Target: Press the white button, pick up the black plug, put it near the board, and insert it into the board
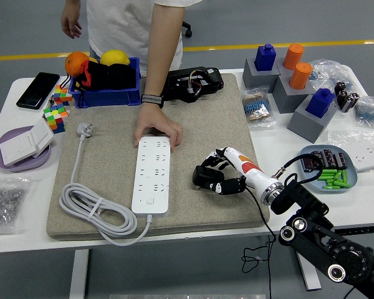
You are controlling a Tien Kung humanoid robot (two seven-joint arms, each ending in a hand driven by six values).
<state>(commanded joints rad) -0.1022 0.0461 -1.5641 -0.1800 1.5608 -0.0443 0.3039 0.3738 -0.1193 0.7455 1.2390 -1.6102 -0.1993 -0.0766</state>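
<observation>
A white power strip lies lengthwise on the beige mat, its white button near the close end. My right hand rests on the mat just right of the strip, fingers curled around a black plug. A person's hand presses down on the strip's far end. The strip's own white cable coils at the mat's front left. My left hand is out of view.
A blue bin with fruit and a black device sit at the mat's far edge. Grey blocks with blue and orange pegs stand far right. A tray of green parts lies near my right arm. A purple plate sits left.
</observation>
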